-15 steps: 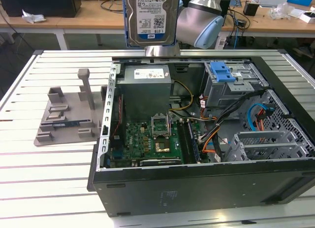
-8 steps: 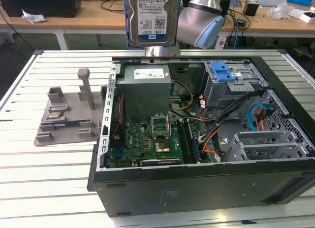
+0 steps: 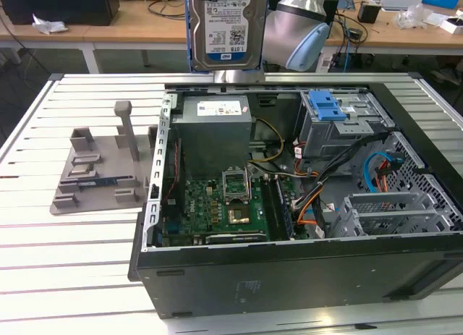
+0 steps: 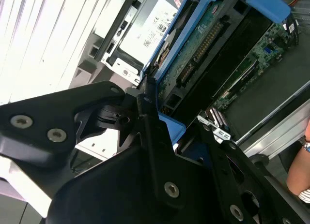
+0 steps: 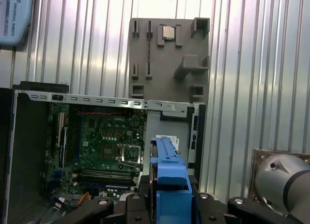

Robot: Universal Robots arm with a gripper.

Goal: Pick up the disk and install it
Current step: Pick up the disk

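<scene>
Disk (image 3: pixel 226 27) upright above case (image 3: pixel 289 270), long axis vert., held in gripper (image 5: pixel 172 204)

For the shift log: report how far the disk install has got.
Done: the disk is picked up, held upright in the air by the open computer case. In hand: the jaws are clamped on its blue rails, as the first wrist view shows. Left: the install itself; the disk is outside the case, not seated in the drive cage.
</scene>
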